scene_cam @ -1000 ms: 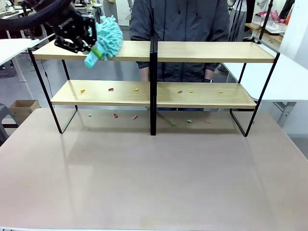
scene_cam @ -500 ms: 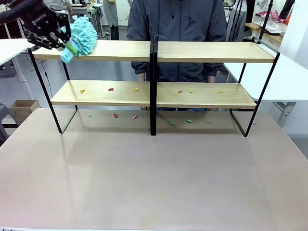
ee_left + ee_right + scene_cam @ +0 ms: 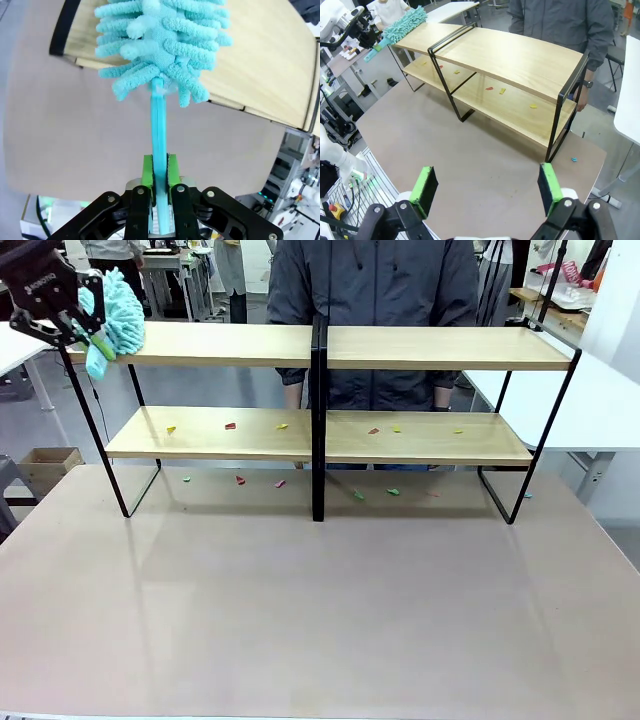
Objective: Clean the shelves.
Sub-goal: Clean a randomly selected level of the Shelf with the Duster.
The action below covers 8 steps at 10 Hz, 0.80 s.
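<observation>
The shelves (image 3: 440,348) stand along the far edge of the counter (image 3: 320,620), open towards the robot so both boards can be reached from this side, with a person (image 3: 370,280) waiting behind them. The left end effector (image 3: 78,322) is closed tight on the thin handle of a teal duster (image 3: 120,320), its green pads (image 3: 147,170) clamped on either side of the handle low down. That leaves the fluffy head free to lie over the left end of the top board, likely the end of a sweeping pass, judging by how it overhangs that corner. The wrist view shows the head (image 3: 162,45) against the board's corner (image 3: 270,65); whether it presses down I cannot tell. Small coloured scraps (image 3: 230,425) lie scattered along the lower board, and more (image 3: 240,479) on the counter beneath it, so that level looks unswept. The right end effector (image 3: 486,189) hangs wide open, holding nothing, high above the counter's near right side, well clear of the shelves.
</observation>
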Each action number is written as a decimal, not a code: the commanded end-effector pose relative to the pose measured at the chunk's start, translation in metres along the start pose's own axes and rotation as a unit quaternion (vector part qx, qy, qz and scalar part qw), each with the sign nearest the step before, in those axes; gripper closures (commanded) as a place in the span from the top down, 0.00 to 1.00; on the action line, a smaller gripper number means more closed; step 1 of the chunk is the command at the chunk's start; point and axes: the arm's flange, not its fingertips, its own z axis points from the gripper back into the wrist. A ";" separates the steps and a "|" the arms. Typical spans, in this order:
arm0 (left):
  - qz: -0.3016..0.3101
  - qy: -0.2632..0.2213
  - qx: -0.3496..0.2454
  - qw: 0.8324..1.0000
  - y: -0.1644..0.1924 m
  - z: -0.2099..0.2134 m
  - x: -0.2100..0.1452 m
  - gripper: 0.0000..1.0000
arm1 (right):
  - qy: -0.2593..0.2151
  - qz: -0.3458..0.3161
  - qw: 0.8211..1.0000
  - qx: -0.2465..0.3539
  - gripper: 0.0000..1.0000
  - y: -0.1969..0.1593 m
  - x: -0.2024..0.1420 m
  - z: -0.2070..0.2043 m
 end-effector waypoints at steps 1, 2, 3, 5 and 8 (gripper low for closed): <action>0.002 0.009 0.027 1.000 0.014 0.021 -0.007 0.12 | -0.003 0.001 1.000 0.004 1.00 0.000 0.001 0.000; -0.014 0.006 0.036 0.999 0.026 0.035 -0.012 0.12 | -0.003 0.001 1.000 0.004 1.00 0.000 0.001 0.000; -0.042 0.008 0.034 0.998 0.042 0.053 -0.020 0.12 | -0.003 0.001 1.000 0.004 1.00 0.000 0.001 0.000; -0.054 0.005 0.050 0.997 0.084 0.096 -0.032 0.12 | -0.003 0.001 1.000 0.004 1.00 0.000 0.001 0.000; -0.079 -0.015 -0.026 0.996 0.115 0.138 -0.045 0.12 | -0.003 0.001 1.000 0.004 1.00 0.000 0.001 0.000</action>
